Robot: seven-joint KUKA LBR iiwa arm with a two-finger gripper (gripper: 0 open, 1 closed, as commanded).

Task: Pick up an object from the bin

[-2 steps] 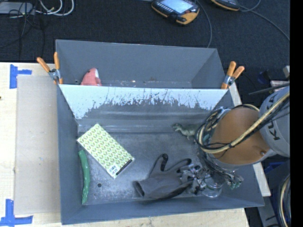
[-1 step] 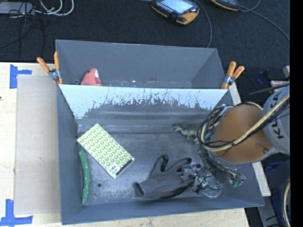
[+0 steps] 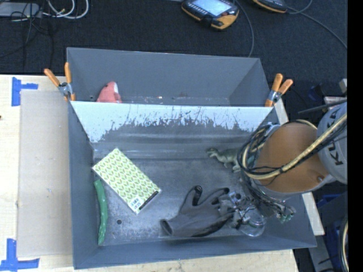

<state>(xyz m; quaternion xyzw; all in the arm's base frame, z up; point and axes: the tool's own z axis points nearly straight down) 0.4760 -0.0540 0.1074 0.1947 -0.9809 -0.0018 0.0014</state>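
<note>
My gripper [image 3: 239, 206] is low in the bin's front right corner, under the arm's orange cover. It sits at the right end of a black glove [image 3: 190, 219] that lies flat on the bin floor, and it seems to touch the glove's fingers. A small clear round thing [image 3: 253, 226] lies just in front of the gripper. A small grey-green toy lizard [image 3: 223, 156] lies behind it, near the back slope.
A flat box with a green and white pattern [image 3: 125, 179] lies at the left of the floor. A long green stick [image 3: 101, 209] lies along the left wall. A pink thing [image 3: 109, 93] rests on the back wall's ledge. The arm's cables hang over the right side.
</note>
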